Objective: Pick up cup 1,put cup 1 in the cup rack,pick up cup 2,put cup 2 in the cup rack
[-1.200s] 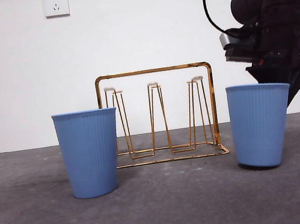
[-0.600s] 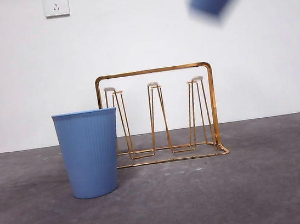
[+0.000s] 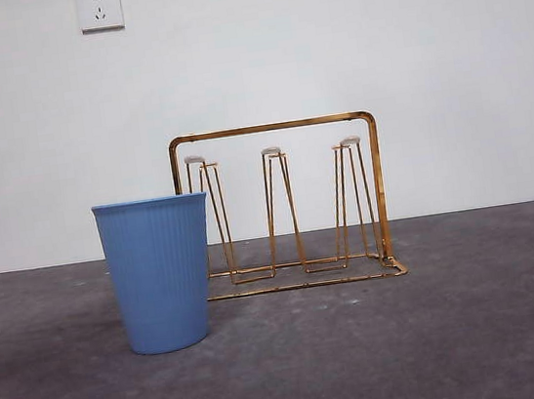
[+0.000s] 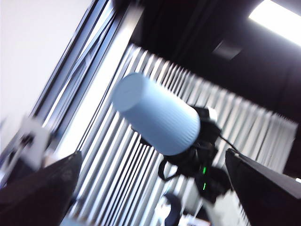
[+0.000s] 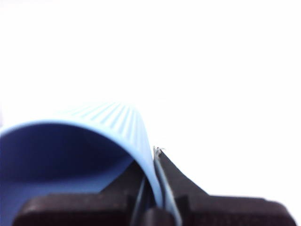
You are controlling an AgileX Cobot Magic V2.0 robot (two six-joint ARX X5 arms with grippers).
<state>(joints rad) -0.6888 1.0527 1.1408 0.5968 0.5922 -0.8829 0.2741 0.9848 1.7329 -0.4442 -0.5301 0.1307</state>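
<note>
A: Right, the right gripper [image 5: 155, 188] has its jaws pinched on the wall of cup 1 [image 4: 157, 115], carried high, bottom tilted upward, out of the front view.

B: And the left gripper [image 4: 150, 188]?

A: Wide open, empty, pointing up. Cup 2 [image 3: 159, 273] stands on the table [image 3: 413, 338] just in front of the cup rack [image 3: 283, 207].

B: Risks?

A: I'd say that thin rim grip could slip as the cup turns, or the mouth could miss a white-tipped prong [image 3: 272, 152] and shove the light wire frame.

B: Any writing?

A: None readable; just plain wall sockets [image 3: 100, 7].
</note>
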